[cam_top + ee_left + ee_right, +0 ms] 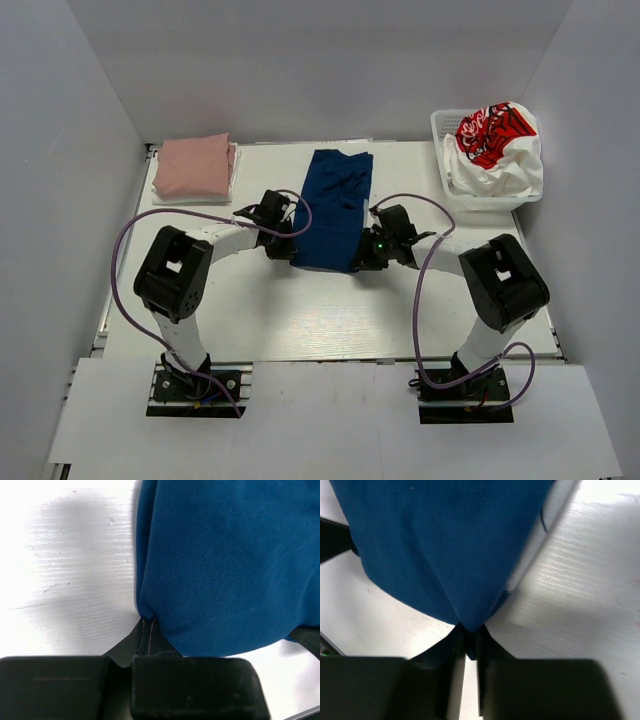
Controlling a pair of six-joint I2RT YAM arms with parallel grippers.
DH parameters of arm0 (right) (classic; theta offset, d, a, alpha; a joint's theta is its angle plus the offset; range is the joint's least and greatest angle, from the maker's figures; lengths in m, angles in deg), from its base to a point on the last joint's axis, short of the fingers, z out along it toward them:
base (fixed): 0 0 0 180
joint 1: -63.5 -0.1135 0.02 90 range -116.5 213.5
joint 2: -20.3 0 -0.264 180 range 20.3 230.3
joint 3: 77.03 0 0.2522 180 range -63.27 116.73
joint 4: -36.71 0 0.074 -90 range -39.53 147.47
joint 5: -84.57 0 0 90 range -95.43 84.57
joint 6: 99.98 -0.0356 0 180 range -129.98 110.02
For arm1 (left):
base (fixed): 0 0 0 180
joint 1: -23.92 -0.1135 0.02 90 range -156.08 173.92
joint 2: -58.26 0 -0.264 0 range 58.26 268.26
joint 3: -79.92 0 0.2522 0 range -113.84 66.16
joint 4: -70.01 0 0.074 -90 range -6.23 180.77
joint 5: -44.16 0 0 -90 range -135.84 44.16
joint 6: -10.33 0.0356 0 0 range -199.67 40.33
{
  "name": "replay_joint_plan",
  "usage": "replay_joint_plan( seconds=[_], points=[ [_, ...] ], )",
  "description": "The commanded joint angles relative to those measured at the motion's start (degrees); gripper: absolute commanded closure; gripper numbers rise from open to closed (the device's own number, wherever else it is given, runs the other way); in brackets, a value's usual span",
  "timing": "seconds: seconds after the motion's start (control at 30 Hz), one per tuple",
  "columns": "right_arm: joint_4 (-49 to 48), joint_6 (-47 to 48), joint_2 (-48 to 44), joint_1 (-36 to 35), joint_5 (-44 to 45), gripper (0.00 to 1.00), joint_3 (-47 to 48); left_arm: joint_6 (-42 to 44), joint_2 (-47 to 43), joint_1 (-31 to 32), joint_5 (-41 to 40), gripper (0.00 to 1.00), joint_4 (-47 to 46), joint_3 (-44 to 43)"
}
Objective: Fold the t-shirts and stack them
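Observation:
The navy blue t-shirt (pixel 335 205) lies as a long strip down the middle of the table. My left gripper (pixel 281 247) is shut on its near left corner, and the left wrist view shows the cloth (pixel 220 565) pinched between the jaws (pixel 146 625). My right gripper (pixel 366 256) is shut on the near right corner, with the cloth (pixel 445 550) drawn to a point in the jaws (pixel 470 632). A folded dusty-pink t-shirt (pixel 195 166) rests at the back left on folded white cloth. A white t-shirt with red graphic (pixel 497 145) fills the basket.
The white lattice basket (pixel 445 125) stands at the back right corner. The pink stack sits at the back left edge. White walls enclose the table (pixel 300 310) on three sides. Purple cables loop beside both arms.

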State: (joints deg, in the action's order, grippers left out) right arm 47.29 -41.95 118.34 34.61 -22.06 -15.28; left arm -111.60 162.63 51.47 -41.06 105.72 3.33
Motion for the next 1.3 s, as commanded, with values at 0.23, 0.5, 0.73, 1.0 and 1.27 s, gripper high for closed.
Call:
replay_joint_plan(
  seconds=[0.23,0.5,0.73,1.0,1.27],
  points=[
    [0.97,4.45,-11.46,-0.64,1.95,1.00,-5.61,0.19,-11.38,1.01,4.18,1.00,-0.07,8.59],
    [15.56,3.06,-27.71,-3.02,-5.70,1.00,-10.01,0.19,-29.11,3.29,11.57,1.00,6.67,13.87],
    [20.93,1.82,-37.39,-3.28,-6.24,1.00,-5.19,-0.33,-39.25,4.44,12.63,1.00,9.60,9.49],
    [21.82,1.99,-34.50,-1.88,-2.28,1.00,2.46,-1.83,-36.36,3.39,1.21,1.00,5.29,1.93],
    [18.91,1.20,-26.25,0.93,-2.36,1.00,8.43,-4.46,-22.12,2.86,-13.21,1.00,11.62,-13.45]
  ],
)
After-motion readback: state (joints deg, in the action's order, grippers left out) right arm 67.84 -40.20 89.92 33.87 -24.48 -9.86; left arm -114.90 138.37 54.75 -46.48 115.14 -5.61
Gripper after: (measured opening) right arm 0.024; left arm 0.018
